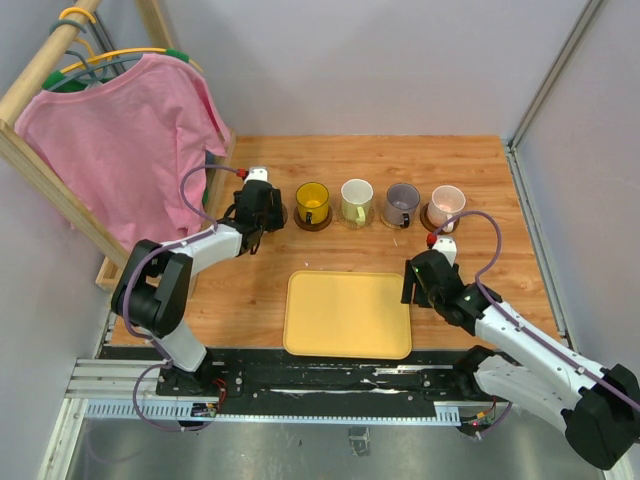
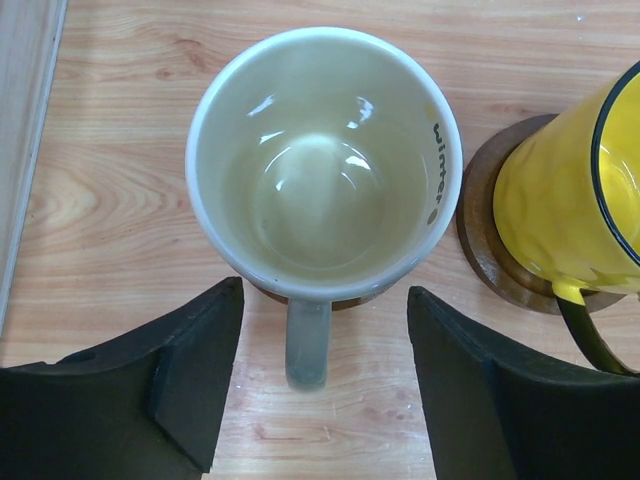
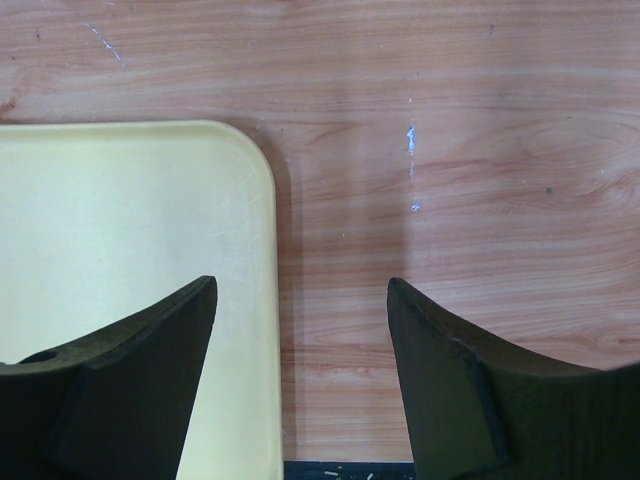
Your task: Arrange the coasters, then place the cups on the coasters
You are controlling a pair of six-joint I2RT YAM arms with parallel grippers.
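In the left wrist view a beige cup (image 2: 322, 160) stands upright on a dark coaster (image 2: 352, 300) that shows only as a sliver under its rim. Its handle (image 2: 307, 340) points between the fingers of my left gripper (image 2: 325, 300), which is open and apart from the handle on both sides. Right of it a yellow cup (image 2: 570, 200) sits on a dark brown coaster (image 2: 490, 250). From above, the yellow cup (image 1: 312, 202), white cup (image 1: 356, 200), grey-purple cup (image 1: 402, 202) and pink cup (image 1: 447, 203) stand in a row, each on a coaster. My left gripper (image 1: 263, 207) covers the beige cup there. My right gripper (image 1: 424, 282) (image 3: 300, 290) is open and empty.
A yellow tray (image 1: 347, 313) (image 3: 130, 220) lies near the front, its right edge under my right gripper. A pink shirt (image 1: 120, 140) hangs on a wooden rack (image 1: 60, 210) at the left, close to my left arm. Grey walls close in the table at the back and the right.
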